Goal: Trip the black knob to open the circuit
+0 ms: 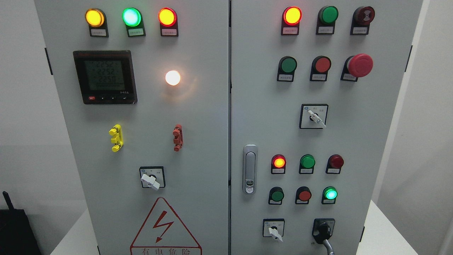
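The black knob (322, 230) sits at the lower right of the grey control cabinet's right door (297, 134), on a black square plate. Its handle points down and a little to the right, ending in a grey tip near the picture's bottom edge. To its left is a white selector switch (274, 232). Neither of my hands nor either arm shows anywhere in the head view.
Lit red, green and yellow lamps, push buttons and a red mushroom stop button (359, 65) cover both doors. A metal door latch (250, 169) stands left of the knob's column. The left door carries a meter (104, 77), yellow and red handles, and a warning triangle (164, 228).
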